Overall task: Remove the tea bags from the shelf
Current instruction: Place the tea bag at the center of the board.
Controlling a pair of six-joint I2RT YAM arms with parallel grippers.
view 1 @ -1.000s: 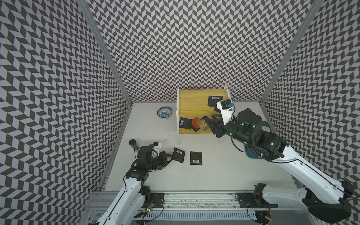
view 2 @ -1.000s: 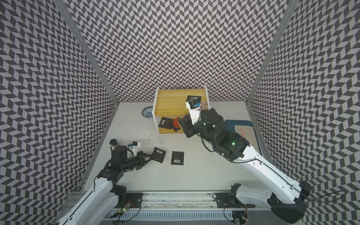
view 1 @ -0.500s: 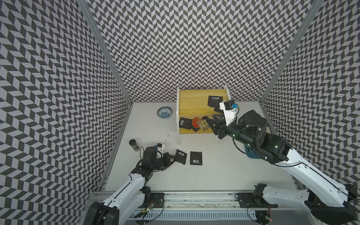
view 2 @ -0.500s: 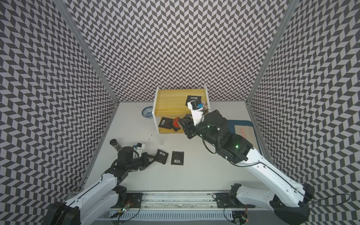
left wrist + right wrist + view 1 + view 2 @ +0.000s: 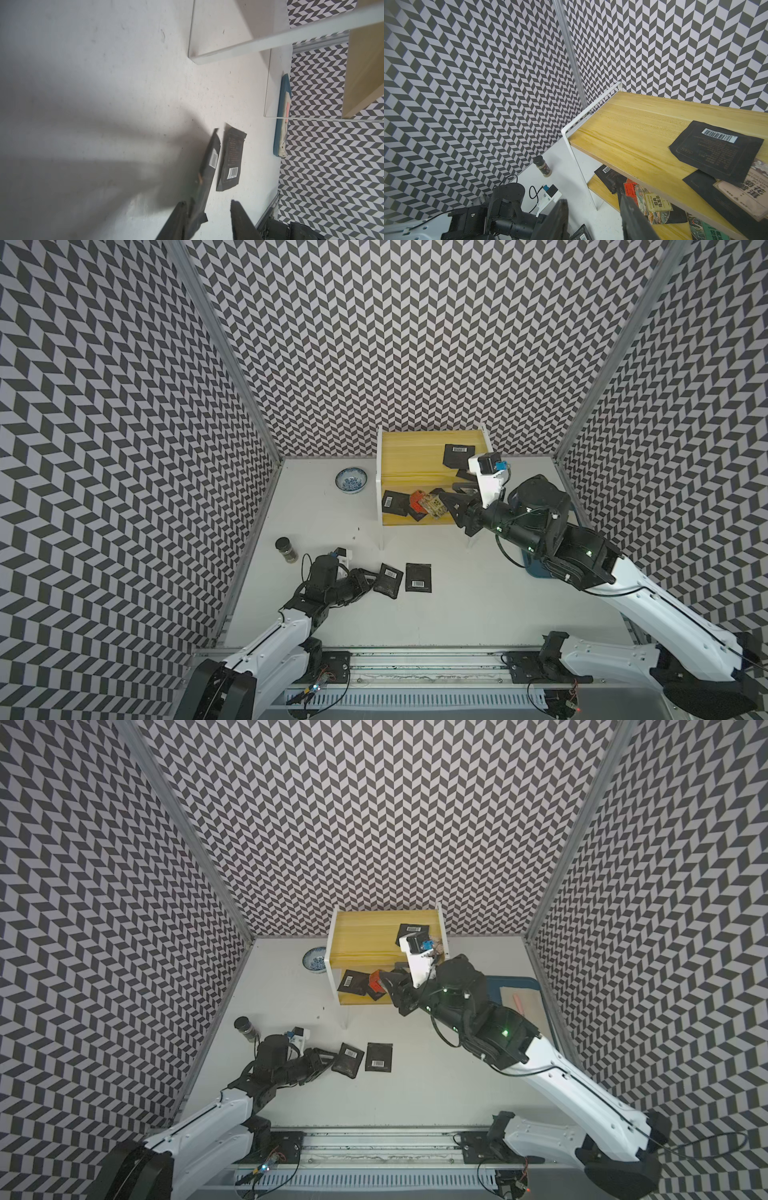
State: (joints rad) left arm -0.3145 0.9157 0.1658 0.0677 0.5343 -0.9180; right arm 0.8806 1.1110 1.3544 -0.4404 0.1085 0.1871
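Most tea bags (image 5: 417,502) are on the shelf (image 5: 411,448): an overlapping heap on the lower board and a few at the upper board's right end, among them a black bag (image 5: 714,149). Only two lie off it, side by side on the table (image 5: 478,614). The heap is where trouble looks likeliest. The right gripper (image 5: 592,205) hovers well above the lower board, fingers partway apart with nothing between them. Since the sachets are flat and shingled, closing on them could pinch two at once. It could also nip only a corner that slips free on the lift. A push instead of a pinch would slide them deeper under the upper board, where reach is worse. That board's edge is lower than the fingers, so a steep descent might strike it and jolt the light shelf, scattering what lies above. On the table, the tipped bag (image 5: 207,166) stands on edge between the parted fingers of the left gripper (image 5: 207,202), leaning on one and free of the other. A sideways pull-out could drag it, or flop it onto the flat bag (image 5: 230,162) just beside. That would be a small fault, as both are already off the shelf.
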